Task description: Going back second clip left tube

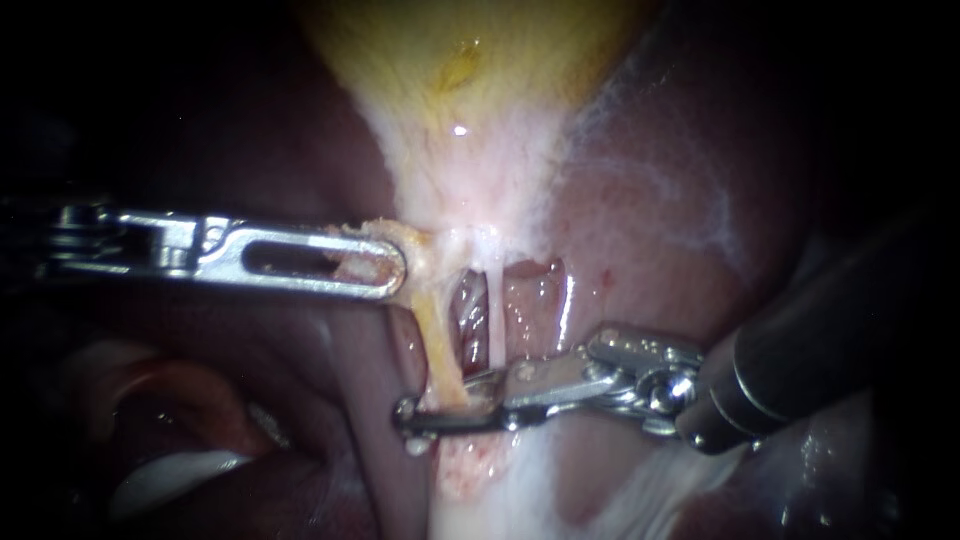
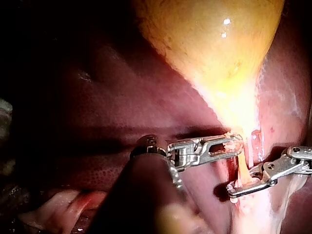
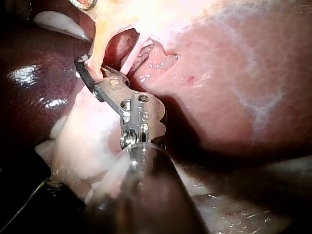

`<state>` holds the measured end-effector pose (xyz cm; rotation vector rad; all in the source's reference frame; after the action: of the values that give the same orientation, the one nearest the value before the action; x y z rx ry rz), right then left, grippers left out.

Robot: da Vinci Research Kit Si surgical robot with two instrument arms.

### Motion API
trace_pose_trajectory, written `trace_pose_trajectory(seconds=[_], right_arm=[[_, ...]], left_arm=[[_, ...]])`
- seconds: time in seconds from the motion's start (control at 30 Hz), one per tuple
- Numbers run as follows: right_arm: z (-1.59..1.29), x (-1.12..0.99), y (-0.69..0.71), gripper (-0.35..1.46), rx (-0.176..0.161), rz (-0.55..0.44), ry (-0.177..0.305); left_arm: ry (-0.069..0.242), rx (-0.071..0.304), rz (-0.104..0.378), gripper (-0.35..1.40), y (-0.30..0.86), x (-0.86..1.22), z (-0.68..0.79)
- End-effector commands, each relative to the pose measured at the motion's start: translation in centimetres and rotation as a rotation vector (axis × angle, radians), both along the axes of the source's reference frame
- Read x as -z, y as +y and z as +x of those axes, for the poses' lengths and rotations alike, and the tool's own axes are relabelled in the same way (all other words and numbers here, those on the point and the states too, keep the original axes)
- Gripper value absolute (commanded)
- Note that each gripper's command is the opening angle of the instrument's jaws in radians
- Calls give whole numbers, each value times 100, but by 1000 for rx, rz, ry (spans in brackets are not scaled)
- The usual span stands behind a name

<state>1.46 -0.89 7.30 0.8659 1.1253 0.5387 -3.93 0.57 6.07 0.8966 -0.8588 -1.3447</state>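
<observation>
Neck of gallbladder (image 1: 450, 60) w/ two tubes running down over liver (image 1: 650, 230). Left tube (image 1: 438, 335) is the yellowish strand, right tube (image 1: 496, 310) the thin pale one just beside it, w/ a dark-red window btw. them.

Left instrument (image 1: 395, 272): jaws pressed together, pinching the yellow fringe at the gallbladder's base, just above the left tube's upper end. Tissue shows through the slot of the near jaw. The far jaw is hidden behind it in endoscope view and in left wrist view (image 2: 236, 144).

Right instrument (image 1: 440, 405): jaws slightly parted, left tube passing btw. them at its lower end (cf. right wrist view (image 3: 92, 66)). The tube stretch inside the jaws is covered. The right tube runs down behind the jaw base.

White fatty tissue (image 1: 480, 500) lies under the jaws. The dark shaft (image 1: 810, 350) blocks the liver behind it. At the endoscope view's lower left, a red fold and a white patch (image 1: 170, 480) are hard to make out.
</observation>
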Motion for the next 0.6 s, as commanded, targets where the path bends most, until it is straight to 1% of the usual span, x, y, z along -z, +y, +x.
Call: trace_pose_trajectory(seconds=[0.03, 0.07, 0.13, 0.17, 0.2, 0.23, 0.27, 0.3, 0.33, 0.37, 0.4, 0.47, 0.6], right_arm=[[0, 0, 1, -35, 0, 0, 0], [0, 0, 1, -35, -2, -1, -1], [0, 0, 1, -35, 4, 2, 3], [0, 0, 1, -35, 0, 5, 14], [0, 1, 1, -35, -11, 10, 37], [0, 1, 0, -33, -11, 2, 50], [0, 0, -1, -15, -2, -85, 92], [0, 0, -1, -5, 5, -124, 105], [0, 0, -1, 5, 4, -130, 105], [0, 0, -1, 21, 3, -155, 109], [0, -1, 0, 30, 8, -182, 118], [0, -1, 1, 38, -1, -216, 116], [3, -1, 2, 48, -33, -281, 97]], left_arm=[[0, 0, 0, -35, 0, 0, 0], [0, 0, 0, -35, 0, 0, 0], [0, 0, 0, -35, 0, 0, 0], [0, 0, 0, -35, 0, 0, 0], [0, 0, 0, -35, 0, 0, 0], [0, 0, 0, -35, 0, 0, 0], [0, 0, 0, -35, 0, 0, 0], [0, 0, 0, -35, 0, 0, 0], [0, 0, 0, -35, 0, 0, 1], [0, 0, 0, -35, 0, 0, 1], [0, 0, 0, -35, 0, 0, 1], [0, 0, 0, -35, 0, 0, 1], [0, -1, 0, -35, 0, 0, 1]])
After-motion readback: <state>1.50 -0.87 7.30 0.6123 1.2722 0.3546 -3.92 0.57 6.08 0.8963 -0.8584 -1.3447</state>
